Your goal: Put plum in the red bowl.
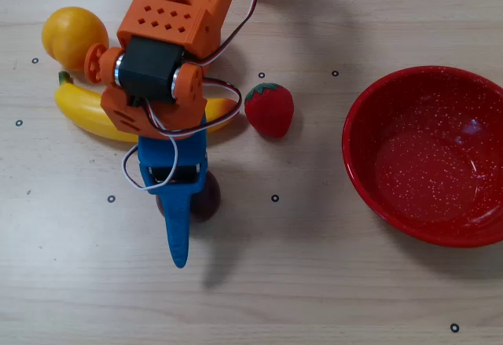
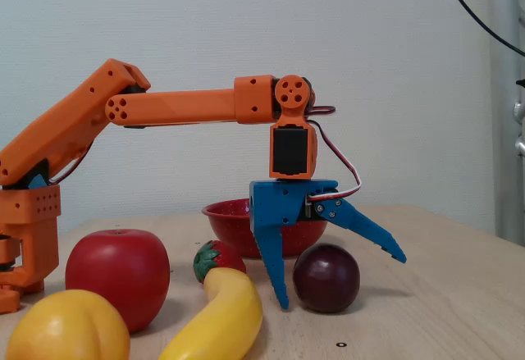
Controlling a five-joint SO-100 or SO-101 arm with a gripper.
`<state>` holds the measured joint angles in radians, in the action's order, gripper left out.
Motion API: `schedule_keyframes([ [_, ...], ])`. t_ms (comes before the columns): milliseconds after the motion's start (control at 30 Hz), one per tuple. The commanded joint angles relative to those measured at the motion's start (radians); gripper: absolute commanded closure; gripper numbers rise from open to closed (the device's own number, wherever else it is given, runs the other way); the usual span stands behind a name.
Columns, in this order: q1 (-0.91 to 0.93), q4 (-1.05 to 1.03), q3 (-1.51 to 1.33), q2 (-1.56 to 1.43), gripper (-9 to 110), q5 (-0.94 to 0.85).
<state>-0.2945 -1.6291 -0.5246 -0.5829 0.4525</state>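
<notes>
The plum [image 2: 326, 278], small and dark purple, rests on the wooden table; the overhead view shows only its right edge [image 1: 207, 201] from under the blue gripper. My gripper [image 2: 340, 280] is open and straddles it. One finger [image 2: 275, 270] stands upright just left of the plum, and the other finger [image 2: 373, 237] slants out above its right side. Nothing is gripped. The red bowl [image 1: 363, 117], glossy and speckled, sits empty at the right of the overhead view, and in the fixed view its rim [image 2: 225, 212] shows behind the gripper.
A strawberry [image 1: 269, 109] lies between the arm and the bowl. A banana [image 1: 82, 109] and a yellow-orange fruit [image 1: 73, 34] lie to the arm's left in the overhead view. In the fixed view a red apple [image 2: 117, 276] stands near the orange arm base [image 2: 29, 237].
</notes>
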Motion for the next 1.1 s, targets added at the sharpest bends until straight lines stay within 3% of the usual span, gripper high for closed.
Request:
schedule_keyframes([
  [0,0.012,0.005,0.055,-0.078,45,-0.014],
  [767,0.034,0.011,0.034,-0.067,47,-0.021],
  [1067,0.031,0.002,0.032,-0.066,53,-0.005],
])
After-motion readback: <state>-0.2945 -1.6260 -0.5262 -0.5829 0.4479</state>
